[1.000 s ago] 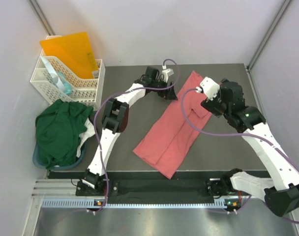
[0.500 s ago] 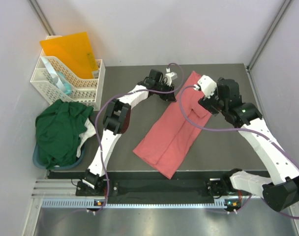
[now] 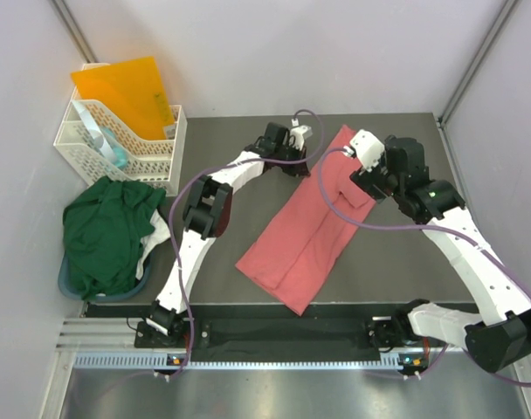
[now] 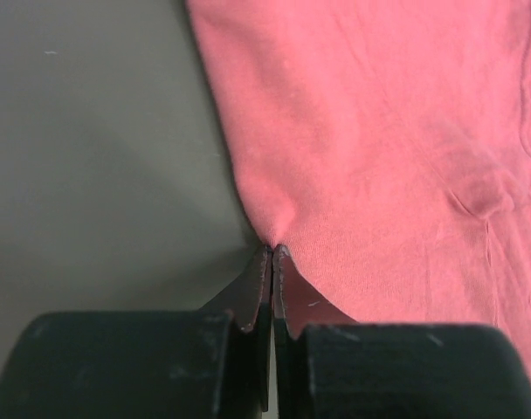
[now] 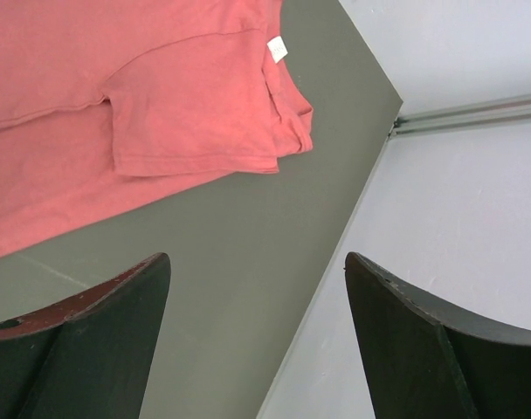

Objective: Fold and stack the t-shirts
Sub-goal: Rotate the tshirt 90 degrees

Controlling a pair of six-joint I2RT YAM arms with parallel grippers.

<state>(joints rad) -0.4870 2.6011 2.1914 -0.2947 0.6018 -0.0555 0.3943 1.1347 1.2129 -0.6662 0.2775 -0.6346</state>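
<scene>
The salmon-pink t-shirt lies folded into a long strip, running diagonally across the dark table. My left gripper is down at its far left edge. The left wrist view shows that gripper shut, with a pucker of the pink cloth pinched at its tips. My right gripper hovers over the shirt's far right end. In the right wrist view it stands open and empty above bare table, the sleeve and white neck label beyond it. The dark green t-shirt lies crumpled at the left.
A white plastic basket with an orange folder stands at the back left. The green shirt rests on a blue bowl at the table's left edge. Grey walls close in on the back and right, near the right gripper.
My left gripper has closed onto the pink shirt's edge. The right arm has shifted slightly left and towards the back, with its jaws still wide.
</scene>
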